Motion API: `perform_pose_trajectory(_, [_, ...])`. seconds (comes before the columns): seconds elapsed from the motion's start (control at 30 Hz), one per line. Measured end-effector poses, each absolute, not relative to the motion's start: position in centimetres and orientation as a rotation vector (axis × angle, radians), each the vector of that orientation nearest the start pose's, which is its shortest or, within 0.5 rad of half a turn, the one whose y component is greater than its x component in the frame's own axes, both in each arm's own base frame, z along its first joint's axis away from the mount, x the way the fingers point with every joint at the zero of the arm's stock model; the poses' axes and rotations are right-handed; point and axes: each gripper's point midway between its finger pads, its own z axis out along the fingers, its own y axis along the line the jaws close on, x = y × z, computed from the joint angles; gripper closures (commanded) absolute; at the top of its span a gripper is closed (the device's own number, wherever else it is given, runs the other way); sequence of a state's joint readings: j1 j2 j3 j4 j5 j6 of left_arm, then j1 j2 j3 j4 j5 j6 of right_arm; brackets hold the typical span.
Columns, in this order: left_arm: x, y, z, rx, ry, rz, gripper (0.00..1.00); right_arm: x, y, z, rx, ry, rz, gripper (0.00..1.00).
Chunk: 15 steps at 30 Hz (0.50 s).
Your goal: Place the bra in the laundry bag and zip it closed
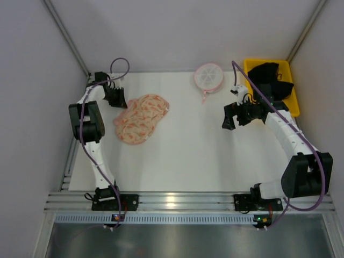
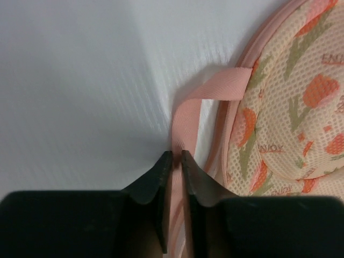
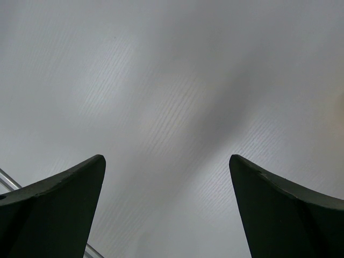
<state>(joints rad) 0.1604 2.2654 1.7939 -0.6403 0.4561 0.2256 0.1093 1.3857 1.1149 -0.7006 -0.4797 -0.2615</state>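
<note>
bra lies black and bunched in yellow bin, upper right of top view, well apart from laundry bag. bag lies flat on white desk, centre left of that view.

left jaws sit at the bag's upper-left edge. left wrist view shows them nearly closed, pinching pink strap loop that comes off the bag's pink trim.

bag mesh: cream, orange flower print, green stems. small lettering on it appears to read "enjoy", one copy upright at mid right of left wrist view, another cut off at the frame's right edge.

right jaws hang over bare desk just left of the bin, spread wide, holding nothing.

round white mesh disc, pink rim, lies at top centre of desk.
</note>
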Motion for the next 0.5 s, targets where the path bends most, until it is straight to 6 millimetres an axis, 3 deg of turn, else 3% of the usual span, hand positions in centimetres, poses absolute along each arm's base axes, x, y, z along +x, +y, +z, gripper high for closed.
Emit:
perform_pose_trajectory(0.1, [50.2,0.8,2.8,0.209,2.575,-0.482,0.99,31.3,10.6,14.9,-0.636,2.383,0.543,0.01])
perform_pose_trajectory(0.37, [49.0,0.7,3.2,0.176,2.604,-0.482,1.00,31.4,10.7,14.9,-0.633,2.380,0.545,0.01])
perform_pose_trajectory(0.5, [49.0,0.7,5.1,0.129,2.584,-0.490,1.00,31.3,10.8,15.0,-0.624,2.381,0.554,0.01])
